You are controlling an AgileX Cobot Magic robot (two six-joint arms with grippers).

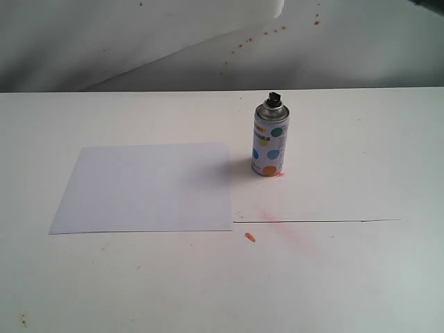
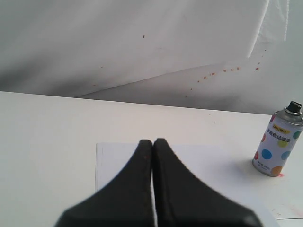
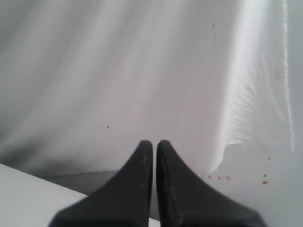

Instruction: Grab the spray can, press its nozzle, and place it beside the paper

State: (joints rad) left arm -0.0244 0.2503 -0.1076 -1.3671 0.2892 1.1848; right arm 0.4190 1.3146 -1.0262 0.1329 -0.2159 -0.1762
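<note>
The spray can (image 1: 269, 139) stands upright on the white table, white with coloured dots, a silver shoulder and a black nozzle (image 1: 274, 99) on top. It stands just right of the paper (image 1: 146, 187), a flat white sheet. The left wrist view shows the spray can (image 2: 278, 146) off to one side and the paper (image 2: 199, 165) under my left gripper (image 2: 153, 141), which is shut and empty. My right gripper (image 3: 155, 142) is shut and empty too, facing the white backdrop. Only a dark bit of my right arm appears in the exterior view, at the top right corner.
Orange paint stains (image 1: 252, 237) mark the table in front of the can, beside a thin dark line (image 1: 319, 221). A wrinkled white backdrop (image 1: 173, 35) with small orange specks hangs behind the table.
</note>
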